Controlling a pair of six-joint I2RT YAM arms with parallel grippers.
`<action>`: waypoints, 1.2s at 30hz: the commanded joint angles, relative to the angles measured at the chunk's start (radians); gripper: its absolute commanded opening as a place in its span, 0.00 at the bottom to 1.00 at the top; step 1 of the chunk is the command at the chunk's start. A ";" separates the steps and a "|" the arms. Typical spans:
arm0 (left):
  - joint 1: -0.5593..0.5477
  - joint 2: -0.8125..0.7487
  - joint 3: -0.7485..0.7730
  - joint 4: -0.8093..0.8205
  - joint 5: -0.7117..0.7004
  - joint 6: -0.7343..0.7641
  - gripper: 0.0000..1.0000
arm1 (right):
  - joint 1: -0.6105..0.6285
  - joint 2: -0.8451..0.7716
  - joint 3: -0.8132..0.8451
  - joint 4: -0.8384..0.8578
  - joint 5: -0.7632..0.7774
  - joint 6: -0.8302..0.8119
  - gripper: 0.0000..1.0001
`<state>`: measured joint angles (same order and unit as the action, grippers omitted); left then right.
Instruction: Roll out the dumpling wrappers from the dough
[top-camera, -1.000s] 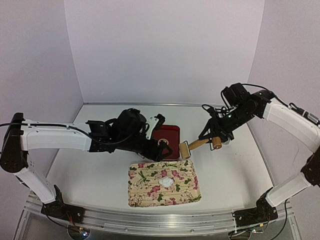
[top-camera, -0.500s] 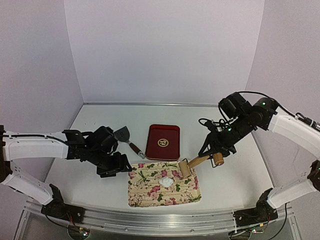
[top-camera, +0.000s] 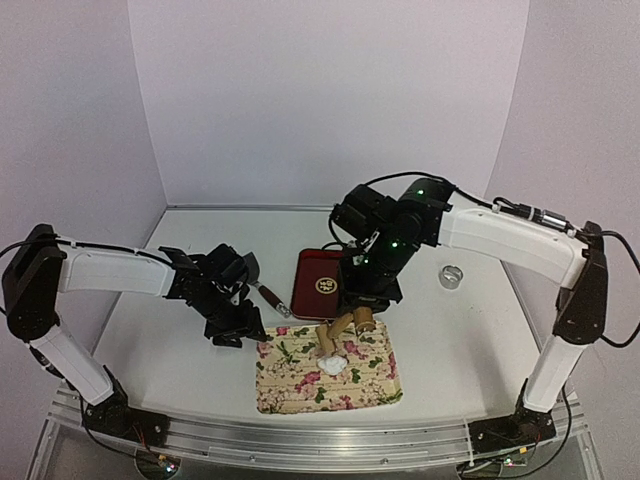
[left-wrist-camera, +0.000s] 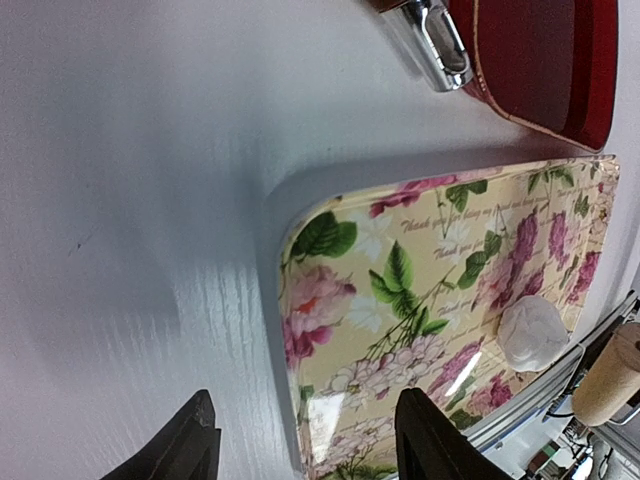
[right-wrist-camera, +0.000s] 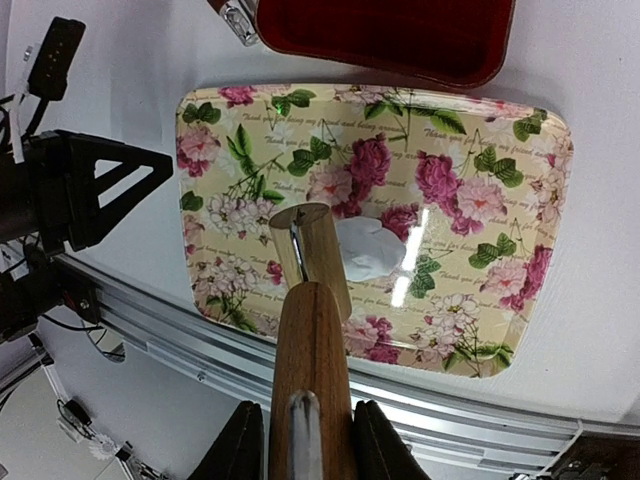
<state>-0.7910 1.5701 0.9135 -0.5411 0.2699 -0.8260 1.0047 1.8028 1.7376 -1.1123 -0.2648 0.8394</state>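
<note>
Risk of floral tray (left-wrist-camera: 345, 330) skidding under rolling pin (right-wrist-camera: 312, 262) lol | right gripper (right-wrist-camera: 308, 435) clamped on pin | left gripper (left-wrist-camera: 305, 435) gaping, tray unheld

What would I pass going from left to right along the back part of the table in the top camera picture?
spatula → red tray → metal ring. The flowery tray, the dough and both grippers overlap these sideways, so they are left out.
</note>
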 joint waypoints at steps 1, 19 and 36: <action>0.010 0.056 0.080 -0.010 0.025 0.097 0.56 | 0.025 0.067 0.152 -0.174 0.095 0.018 0.00; 0.044 0.177 0.097 -0.004 0.091 0.150 0.31 | 0.029 0.159 0.233 -0.252 0.056 -0.001 0.00; 0.044 0.225 0.110 0.015 0.094 0.157 0.09 | 0.031 0.163 0.166 -0.204 0.059 -0.017 0.00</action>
<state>-0.7506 1.7730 0.9888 -0.5416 0.3586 -0.6782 1.0286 1.9675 1.9061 -1.3231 -0.2151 0.8339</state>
